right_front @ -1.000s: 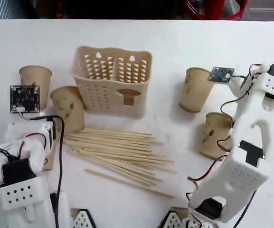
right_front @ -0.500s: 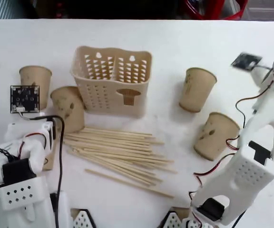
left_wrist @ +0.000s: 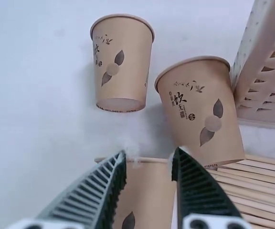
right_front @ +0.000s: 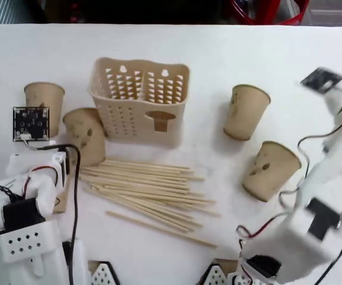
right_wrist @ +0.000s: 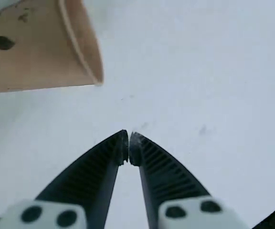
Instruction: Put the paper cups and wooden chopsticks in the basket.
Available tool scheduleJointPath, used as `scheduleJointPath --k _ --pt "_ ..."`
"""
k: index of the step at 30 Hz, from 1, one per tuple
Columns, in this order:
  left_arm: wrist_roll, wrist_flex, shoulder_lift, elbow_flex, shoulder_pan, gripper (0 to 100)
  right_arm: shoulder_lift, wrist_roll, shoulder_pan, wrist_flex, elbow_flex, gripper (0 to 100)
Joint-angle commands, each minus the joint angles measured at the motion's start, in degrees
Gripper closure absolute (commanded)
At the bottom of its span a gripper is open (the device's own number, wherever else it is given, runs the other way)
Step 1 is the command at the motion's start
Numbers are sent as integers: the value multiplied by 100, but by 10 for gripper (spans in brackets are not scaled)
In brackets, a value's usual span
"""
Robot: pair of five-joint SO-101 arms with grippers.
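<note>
Right now the basket [right_front: 140,101] stands upright in the upper middle of the high view on the white table [right_front: 218,53]. The chopsticks [right_front: 150,193] lie in a loose pile just below it. At the upper left stands the far-left cup [right_front: 44,101], and the second cup [right_front: 85,135] is just beside the basket's left wall. Over on the right side stand the upper-right cup [right_front: 245,111] and, below it, the lower-right cup [right_front: 270,170], well apart from the basket. The left gripper [left_wrist: 147,164] has its jaws apart, hovering over the rim of another cup [left_wrist: 144,200]; I cannot tell whether they touch it. The right gripper [right_wrist: 128,148] has its tips pressed together on nothing, above bare table, with one paper cup [right_wrist: 42,47] close by.
</note>
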Motion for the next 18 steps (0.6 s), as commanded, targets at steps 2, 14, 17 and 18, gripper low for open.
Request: scheduleJointPath --k 2,14,17,18 --pt "-9 -141 -66 -44 -40 828 -2097 352 -40 -444 2804 979" --pt "-9 -141 -75 -26 -31 828 -3758 -1908 -734 -2941 6092 979" --pt "-9 -141 -75 -26 -13 828 -4576 -2180 -1130 -2985 6690 980" --pt "-9 -141 -75 -26 -13 828 -4857 -2409 -1314 -2967 6884 980"
